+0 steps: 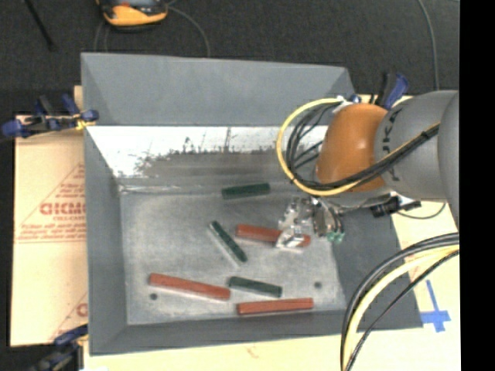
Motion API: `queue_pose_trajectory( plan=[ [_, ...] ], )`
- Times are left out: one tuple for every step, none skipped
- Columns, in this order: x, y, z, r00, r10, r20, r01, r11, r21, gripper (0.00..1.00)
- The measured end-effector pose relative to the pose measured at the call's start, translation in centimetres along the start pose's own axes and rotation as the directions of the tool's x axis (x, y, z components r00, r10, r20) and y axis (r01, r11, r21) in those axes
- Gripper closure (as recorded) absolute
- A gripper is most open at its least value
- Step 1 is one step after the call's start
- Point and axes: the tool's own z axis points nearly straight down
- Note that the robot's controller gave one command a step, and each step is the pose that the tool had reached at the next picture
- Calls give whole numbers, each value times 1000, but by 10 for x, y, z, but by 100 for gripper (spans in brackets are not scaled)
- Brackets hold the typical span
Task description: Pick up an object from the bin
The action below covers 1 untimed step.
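Note:
My gripper (291, 236) hangs low at the right of the bin floor, its metal fingers over the right end of a short red bar (255, 233). That bar lies nearly level, running left from the fingers. Whether the fingers clasp the bar is hidden by the gripper body. A dark green stick (227, 241) lies slanted just left of the red bar. Another dark green bar (246, 191) rests near the back wall, above and left of the gripper.
Along the front of the bin lie a long red bar (189, 286), a short dark green bar (254, 286) and another red bar (274, 307). The arm with its orange cover and looped cables stands over the bin's right side.

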Motion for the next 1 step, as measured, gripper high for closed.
queue_pose_trajectory(
  plan=[
    [0,0,-13,1000,-1,3,1,1000,0,100]
  ],
)
